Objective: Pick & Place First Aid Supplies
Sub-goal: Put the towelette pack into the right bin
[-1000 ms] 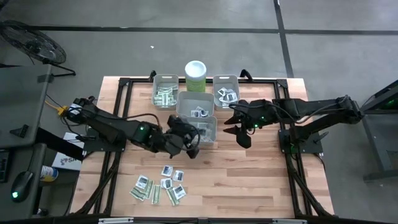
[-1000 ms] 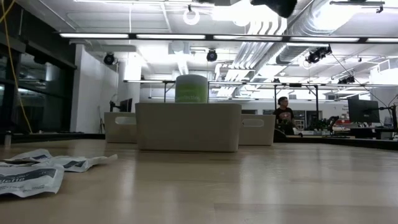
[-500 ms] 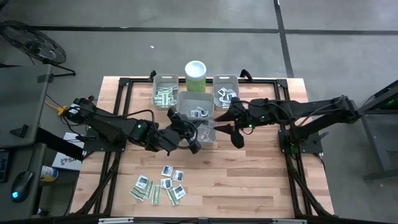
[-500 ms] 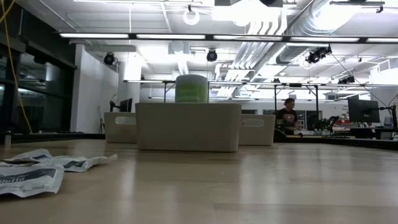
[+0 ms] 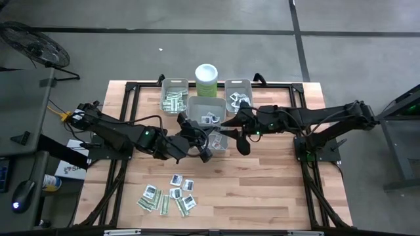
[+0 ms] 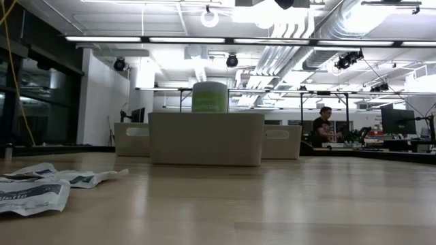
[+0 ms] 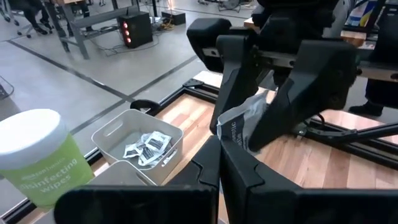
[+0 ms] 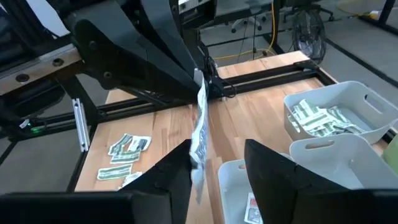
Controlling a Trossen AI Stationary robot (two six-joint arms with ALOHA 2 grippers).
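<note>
While several bins (image 5: pixel 174 98) at twelve o'clock already hold packets (image 5: pixel 174 101), a pile (image 5: pixel 168 195) waits at six; left gripper (image 5: pixel 209 143) clenched on one packet (image 7: pixel 239 127), right gripper (image 5: pixel 231 134) jaws part-open around it.

Grey concrete floor (image 5: pixel 197 26) with dark seam lines around the wooden bench (image 5: pixel 262 190). Open workshop hall behind: white ceiling with ducts (image 6: pixel 293 27) and long strip lights (image 6: pixel 136 39), white wall (image 6: pixel 102 102), far desks with monitors (image 6: pixel 398 121), a person (image 6: pixel 325 126) standing there.
</note>
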